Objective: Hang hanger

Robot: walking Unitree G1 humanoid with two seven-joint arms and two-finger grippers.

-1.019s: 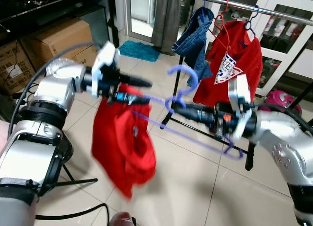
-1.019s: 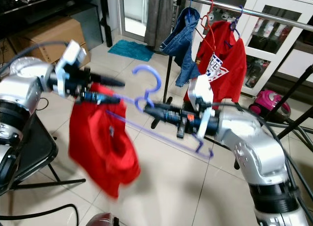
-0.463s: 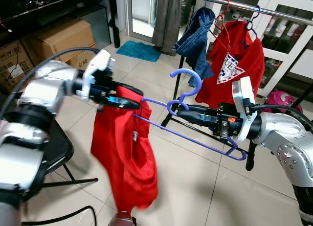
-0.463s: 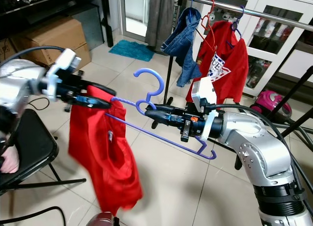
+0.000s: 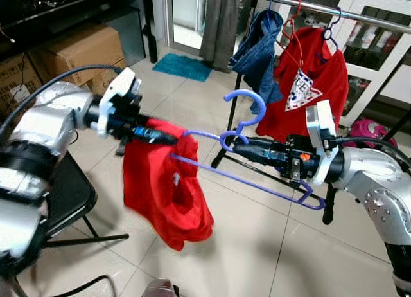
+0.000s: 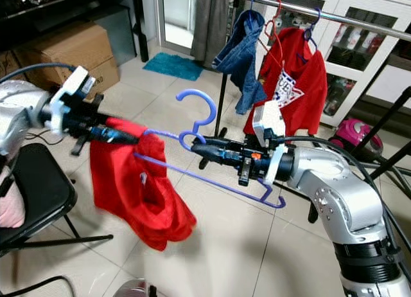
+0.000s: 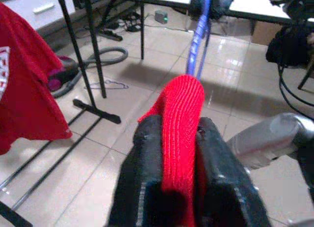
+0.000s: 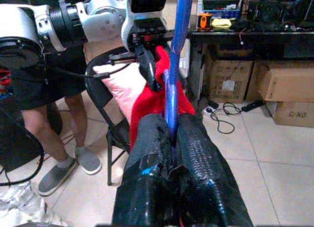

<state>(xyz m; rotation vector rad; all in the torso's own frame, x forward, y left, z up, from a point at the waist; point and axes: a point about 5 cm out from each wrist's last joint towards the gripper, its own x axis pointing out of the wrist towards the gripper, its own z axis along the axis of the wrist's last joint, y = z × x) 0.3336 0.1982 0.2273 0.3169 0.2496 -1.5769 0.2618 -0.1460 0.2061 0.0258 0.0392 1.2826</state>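
Here, mid-frame, a hanger (image 5: 257,175) was clamped by the right gripper (image 5: 234,144); a shirt (image 5: 166,194) was pinched by the left gripper (image 5: 168,139). Dressing seemed underway; the rail (image 5: 334,9), upper right, likely came next.

My two head eyes look forward and down from above my arms, over the tiled floor (image 5: 244,245) toward the clothes rail (image 5: 359,13) at the far right. Both take in the same scene, the right eye set slightly to the side, so things sit a little further left in its picture. My left wrist camera looks close along my left fingers (image 7: 147,187), facing right toward the rail's legs (image 7: 93,55) and my right arm (image 7: 270,138). My right wrist camera looks close along my right fingers (image 8: 201,178), facing left toward my left arm (image 8: 83,20), a black chair (image 8: 105,89) and a person's legs (image 8: 44,128).
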